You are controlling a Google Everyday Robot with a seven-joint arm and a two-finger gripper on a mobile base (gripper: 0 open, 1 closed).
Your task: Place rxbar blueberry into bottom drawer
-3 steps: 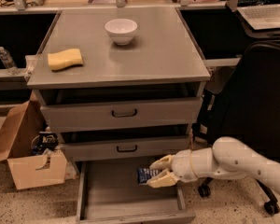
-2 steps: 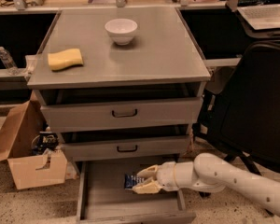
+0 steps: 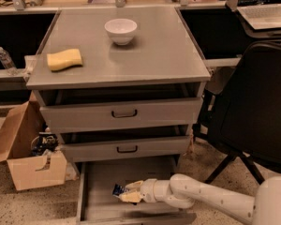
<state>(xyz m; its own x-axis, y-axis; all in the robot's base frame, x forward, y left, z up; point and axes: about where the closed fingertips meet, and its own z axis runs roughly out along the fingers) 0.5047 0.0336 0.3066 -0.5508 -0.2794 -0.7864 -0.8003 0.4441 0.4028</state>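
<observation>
The bottom drawer [image 3: 100, 176] stands pulled out at the foot of the grey cabinet, its plain grey floor showing. My white arm reaches in from the lower right, low over the drawer. My gripper [image 3: 130, 191] is inside the drawer opening and shut on the rxbar blueberry [image 3: 119, 190], whose dark blue wrapper sticks out to the left of the fingers. The bar sits just above the drawer floor, left of the middle.
A white bowl [image 3: 120, 30] and a yellow sponge [image 3: 64, 59] sit on the cabinet top. Two upper drawers with black handles [image 3: 124, 113] are slightly open. A cardboard box [image 3: 30, 161] stands at the left, a black office chair [image 3: 260, 107] at the right.
My gripper has moved left and down with the bar, from the drawer's right side to deeper inside the bottom drawer, close to its floor.
</observation>
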